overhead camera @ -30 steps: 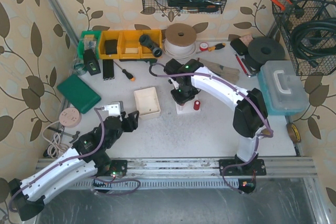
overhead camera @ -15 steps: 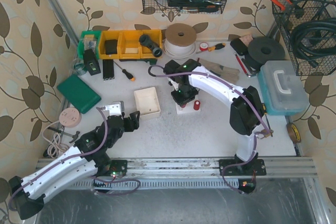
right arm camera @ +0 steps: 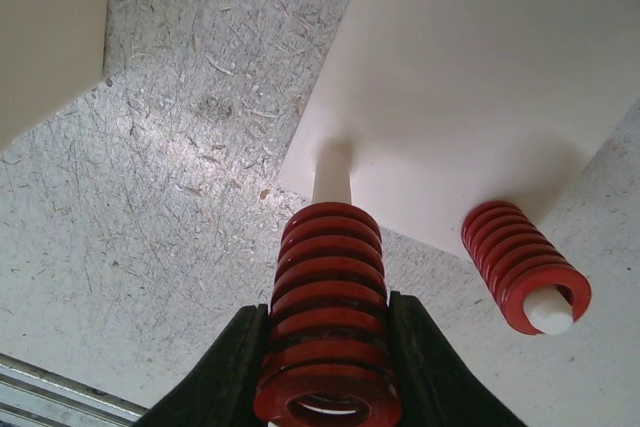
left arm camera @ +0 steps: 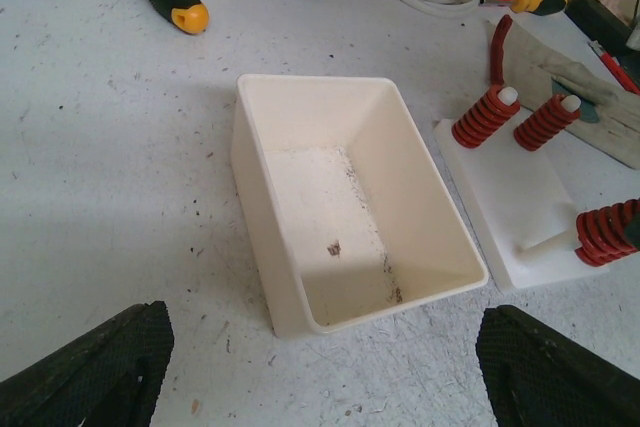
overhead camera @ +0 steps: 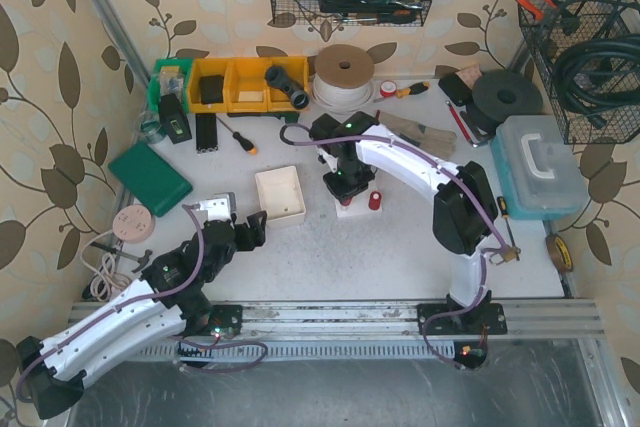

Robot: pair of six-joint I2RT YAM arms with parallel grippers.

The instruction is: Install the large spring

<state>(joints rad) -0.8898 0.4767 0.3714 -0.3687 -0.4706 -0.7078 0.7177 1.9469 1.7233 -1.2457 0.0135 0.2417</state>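
My right gripper (right arm camera: 328, 372) is shut on the large red spring (right arm camera: 328, 307) and holds it partway down a white peg (right arm camera: 333, 172) at the near corner of the white base plate (right arm camera: 470, 77). The peg's lower part still shows below the spring. Another red spring (right arm camera: 520, 272) sits on a peg to the right. In the left wrist view the held spring (left arm camera: 608, 232) is at the right edge and two red springs (left arm camera: 515, 117) stand on far pegs. In the top view the right gripper (overhead camera: 345, 183) hangs over the plate (overhead camera: 352, 207). My left gripper (left arm camera: 320, 367) is open and empty before a cream box (left arm camera: 345, 207).
Cream box (overhead camera: 279, 194) left of the plate. Green pad (overhead camera: 150, 177), yellow bins (overhead camera: 240, 82), white cord coil (overhead camera: 343, 74), screwdriver (overhead camera: 238, 134) at back. Black disc (overhead camera: 508, 99) and teal case (overhead camera: 540, 162) at right. Wire baskets hang above.
The right arm's elbow has shifted slightly left; the gripper stays over the plate with the spring. The left arm has barely moved.
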